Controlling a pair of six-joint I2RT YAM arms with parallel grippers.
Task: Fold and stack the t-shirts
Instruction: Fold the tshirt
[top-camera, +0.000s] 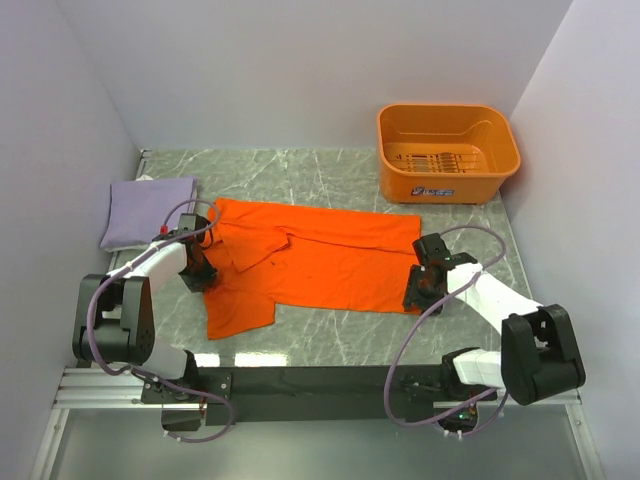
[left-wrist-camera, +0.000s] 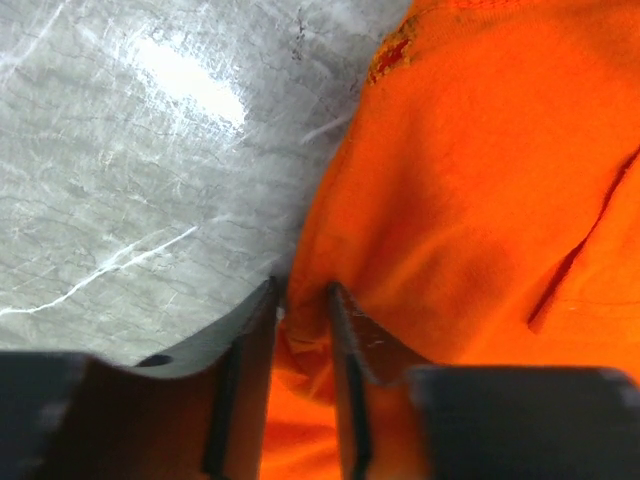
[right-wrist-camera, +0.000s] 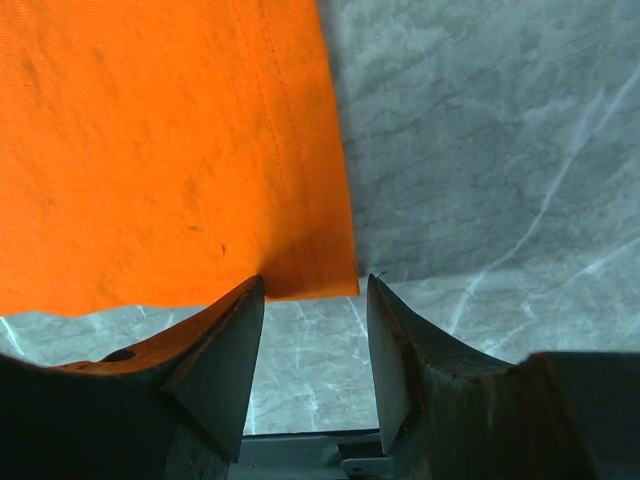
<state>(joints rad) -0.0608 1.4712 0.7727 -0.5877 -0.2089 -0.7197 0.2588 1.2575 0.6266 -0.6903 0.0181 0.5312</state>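
The bright orange t-shirt (top-camera: 320, 265) lies spread flat across the middle of the marble table, with one sleeve folded in at the upper left. My left gripper (top-camera: 197, 268) is at its left edge. In the left wrist view the jaws (left-wrist-camera: 303, 292) are closing on a bunched fold of the orange cloth (left-wrist-camera: 480, 180). My right gripper (top-camera: 425, 287) is at the shirt's near right corner. In the right wrist view it (right-wrist-camera: 315, 285) is open and empty, with the corner of the cloth (right-wrist-camera: 160, 150) just ahead of the fingertips. The lavender t-shirt (top-camera: 147, 211) lies folded at the far left.
A rigid orange plastic basket (top-camera: 447, 152) stands at the back right corner. White walls close in the table (top-camera: 330, 175) on the left, back and right. A black rail (top-camera: 300, 380) runs along the near edge between the arm bases.
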